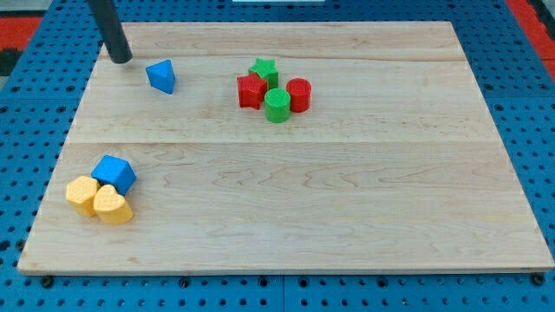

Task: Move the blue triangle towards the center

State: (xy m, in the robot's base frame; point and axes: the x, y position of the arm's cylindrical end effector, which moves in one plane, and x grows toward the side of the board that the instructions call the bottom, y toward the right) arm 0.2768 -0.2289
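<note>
The blue triangle (161, 76) lies on the wooden board (347, 217) near the view's top left. My tip (120, 59) rests on the board a short way to the left of it and slightly higher in the view, apart from it. The dark rod rises from the tip toward the view's top edge.
A cluster of a green star (263, 69), a red star-like block (251, 90), a green cylinder (277, 105) and a red cylinder (298, 94) sits right of the triangle. A blue cube (114, 173) touches two yellow blocks (83, 195) (113, 206) at the lower left.
</note>
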